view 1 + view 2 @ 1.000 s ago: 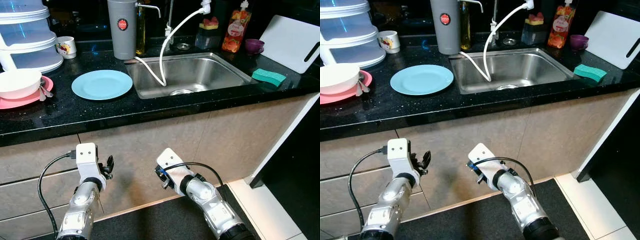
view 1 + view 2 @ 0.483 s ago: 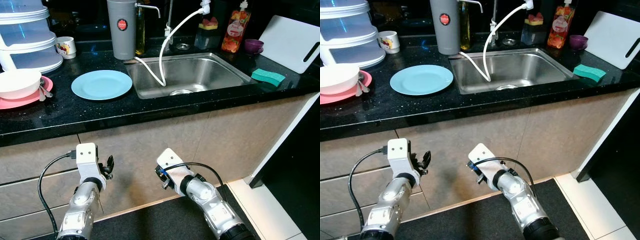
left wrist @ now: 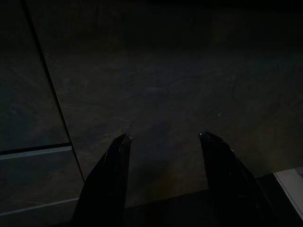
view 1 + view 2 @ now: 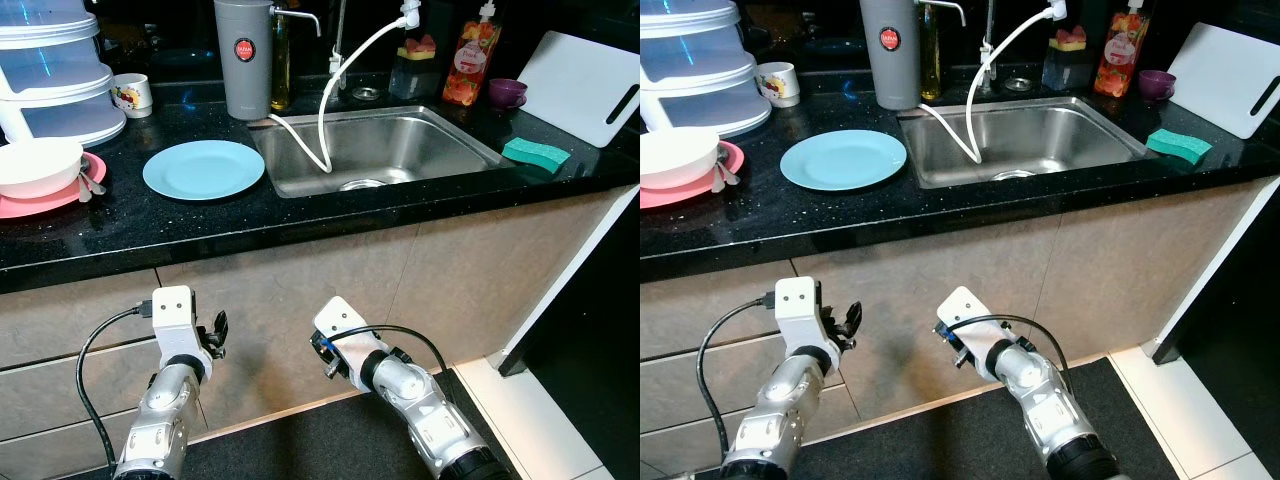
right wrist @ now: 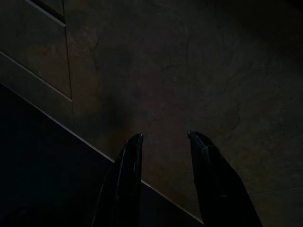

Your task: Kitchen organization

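Round light-blue plate [image 4: 204, 168] on black countertop [image 4: 150, 235]

Black speckled countertop [image 4: 200, 225] is glinting with pale flecks around the steel-grey sink [image 4: 400, 150]. Left of the sink, a light blue plate [image 4: 203, 168] is lying plain, no pattern. Farther left of the sink, a white bowl [image 4: 38, 165] is sitting on a pink plate [image 4: 55, 197]. Right of the sink, a teal-green sponge [image 4: 537, 153] and a white cutting board [image 4: 580, 85] are showing. Behind the sink, a grey canister [image 4: 243, 60] is wearing a red round label; a purple cup [image 4: 508, 92] is standing there too.
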Tool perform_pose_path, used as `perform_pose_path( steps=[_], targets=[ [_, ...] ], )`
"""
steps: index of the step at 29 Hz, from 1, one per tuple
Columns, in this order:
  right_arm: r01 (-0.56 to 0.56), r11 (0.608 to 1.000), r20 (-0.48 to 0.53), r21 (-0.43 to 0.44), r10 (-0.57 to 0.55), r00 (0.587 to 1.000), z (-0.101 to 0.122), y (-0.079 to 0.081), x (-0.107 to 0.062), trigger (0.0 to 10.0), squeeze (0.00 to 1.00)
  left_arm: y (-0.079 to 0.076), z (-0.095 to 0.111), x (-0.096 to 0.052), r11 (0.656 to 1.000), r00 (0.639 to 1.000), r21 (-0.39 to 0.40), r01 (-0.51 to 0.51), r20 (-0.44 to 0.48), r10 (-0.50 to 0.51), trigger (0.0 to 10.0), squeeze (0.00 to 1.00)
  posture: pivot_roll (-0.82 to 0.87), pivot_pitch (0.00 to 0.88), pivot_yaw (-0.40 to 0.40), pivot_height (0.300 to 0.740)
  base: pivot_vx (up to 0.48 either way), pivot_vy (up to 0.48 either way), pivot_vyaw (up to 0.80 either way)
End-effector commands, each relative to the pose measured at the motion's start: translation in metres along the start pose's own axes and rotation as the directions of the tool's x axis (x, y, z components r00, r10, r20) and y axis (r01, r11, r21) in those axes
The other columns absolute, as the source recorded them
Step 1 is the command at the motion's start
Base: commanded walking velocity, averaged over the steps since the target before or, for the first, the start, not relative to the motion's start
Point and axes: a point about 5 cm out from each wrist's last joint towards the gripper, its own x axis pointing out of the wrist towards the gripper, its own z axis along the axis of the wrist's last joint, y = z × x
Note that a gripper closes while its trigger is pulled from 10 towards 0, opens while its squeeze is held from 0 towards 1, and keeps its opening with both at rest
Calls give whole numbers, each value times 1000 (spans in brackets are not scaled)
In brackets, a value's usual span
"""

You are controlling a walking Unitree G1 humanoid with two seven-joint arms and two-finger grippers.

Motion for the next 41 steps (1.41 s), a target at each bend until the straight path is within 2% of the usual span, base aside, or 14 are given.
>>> perform_pose_path(
  steps=[1, 41],
  targets=[
    [-5, 1000, -10, 10, 5, 1000, -4, 0, -2, 10000, 0, 1, -5, -2, 1000, 1000, -13, -11, -16, 10, 10000, 0, -104, 63, -1, 740, 0, 0, 0],
    [-5, 1000, -11, 10, 5, 1000, -3, 0, 0, 10000, 0, 1, -4, 0, 1000, 1000, -10, -10, -17, 10, 10000, 0, -101, 70, 1, 740, 0, 0, 0]
  ],
)
